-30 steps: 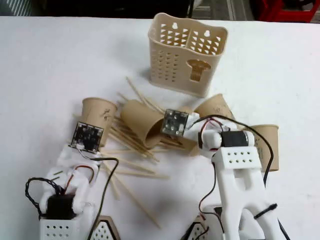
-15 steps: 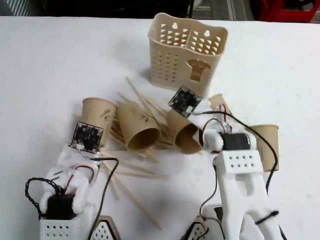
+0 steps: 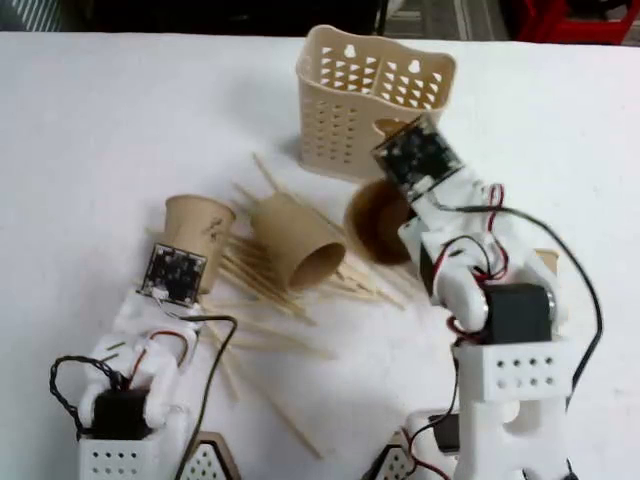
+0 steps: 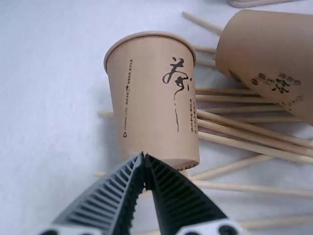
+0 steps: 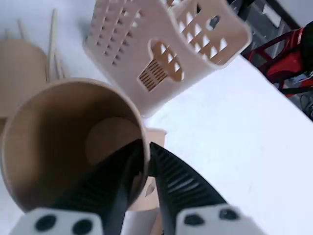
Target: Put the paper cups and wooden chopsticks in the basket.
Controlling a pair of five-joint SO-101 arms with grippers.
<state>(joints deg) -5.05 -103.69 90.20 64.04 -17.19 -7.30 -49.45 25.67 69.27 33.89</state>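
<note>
1. lifted and in play: the paper cup point(image 5: 68, 142) hangs on its side in my right claw point(image 5: 145, 147). one finger is inside the mouth and one outside, clamped on the rim alone, in the air just before the near wall of the basket point(image 3: 345, 140).
2. the hold is the first worry. a thin rim pinch gives the cup room to swing, crease or slide free once my wrist tilts to drop it.
3. the basket stands toward the far edge of the table point(image 3: 90, 120). the cup looks no higher than its rim, so pressing forward without more height could ram the wall and shove or tip the light basket.
4. the opening appears split by a divider. a cup arriving sideways may bridge it and perch on top instead of dropping in.
5. the chopsticks point(image 3: 270, 300) fan across the middle of the table toward the near edge, with a second cup point(image 3: 295, 248) lying on them. a low swing of my arm could scatter or roll them.
6. my left claw point(image 4: 144, 159) is closed on nothing, tips just beside a third cup point(image 4: 154, 98) toward the left edge. advancing like this would bump it away, not grasp it.
</note>
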